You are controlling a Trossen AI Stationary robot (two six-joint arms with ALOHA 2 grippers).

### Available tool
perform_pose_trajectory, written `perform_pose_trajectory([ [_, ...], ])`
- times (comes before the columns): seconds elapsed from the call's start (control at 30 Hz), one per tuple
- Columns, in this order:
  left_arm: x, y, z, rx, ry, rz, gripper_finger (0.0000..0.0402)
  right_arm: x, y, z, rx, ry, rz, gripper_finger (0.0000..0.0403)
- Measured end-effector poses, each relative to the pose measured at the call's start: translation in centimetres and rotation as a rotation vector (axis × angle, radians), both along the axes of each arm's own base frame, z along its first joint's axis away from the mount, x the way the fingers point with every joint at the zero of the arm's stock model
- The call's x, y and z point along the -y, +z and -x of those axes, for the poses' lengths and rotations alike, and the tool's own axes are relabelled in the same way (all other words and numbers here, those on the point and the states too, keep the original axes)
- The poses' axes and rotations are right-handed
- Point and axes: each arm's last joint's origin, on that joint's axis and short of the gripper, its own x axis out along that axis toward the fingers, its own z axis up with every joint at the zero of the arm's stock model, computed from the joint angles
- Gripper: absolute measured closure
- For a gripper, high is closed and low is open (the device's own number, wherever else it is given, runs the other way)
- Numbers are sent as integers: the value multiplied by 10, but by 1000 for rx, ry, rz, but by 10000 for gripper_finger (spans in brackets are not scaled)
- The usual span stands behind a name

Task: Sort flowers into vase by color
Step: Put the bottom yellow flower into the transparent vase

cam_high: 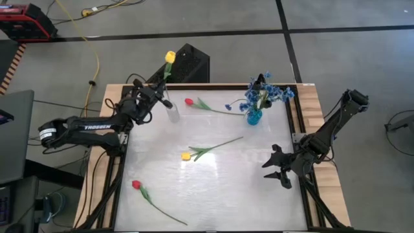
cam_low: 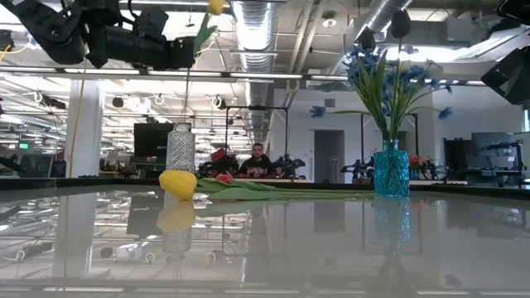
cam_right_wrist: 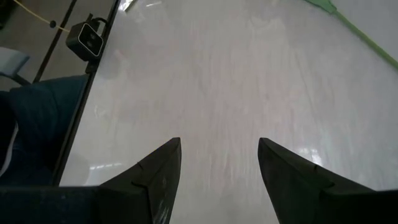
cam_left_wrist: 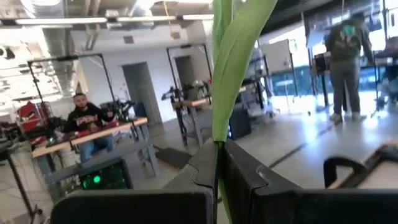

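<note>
My left gripper (cam_high: 157,92) is shut on a yellow tulip (cam_high: 169,57) above the table's far left, beside a clear glass vase (cam_high: 172,111). The bud (cam_low: 215,7) stands above the fingers and the thin stem (cam_low: 188,95) runs down toward the vase's mouth (cam_low: 180,126). A blue vase (cam_high: 253,117) holds blue sprigs and a dark-headed flower (cam_low: 401,23). A red tulip (cam_high: 189,101), a yellow tulip (cam_high: 186,156) and another red tulip (cam_high: 136,185) lie flat on the table. My right gripper (cam_high: 277,169) hovers open near the right edge. My left gripper pinches the yellow tulip's green stem and a leaf (cam_left_wrist: 217,140) between its two fingers, well below the bud. The fingers come nearly level from the table's left and lie across the stem. The flower stands upright, clear of the table, its lower stem hanging below the fingers.
The white tabletop (cam_high: 213,188) has a dark frame and wooden side strips. A black box (cam_high: 191,61) sits beyond the far edge. People show in the room behind, among them one seated at a bench (cam_low: 258,161).
</note>
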Motion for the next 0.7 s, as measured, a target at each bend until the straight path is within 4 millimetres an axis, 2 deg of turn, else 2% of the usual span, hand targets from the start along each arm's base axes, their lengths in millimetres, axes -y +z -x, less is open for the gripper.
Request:
perform_pose_trajectory([
  [0.23, 0, -2, -1, -17, -29, 7, 401, 0, 0, 0, 0, -2, 0, 164],
  [0.7, -6, -30, -15, -128, -86, 145, 401, 4, 0, -3, -1, -28, -2, 164],
])
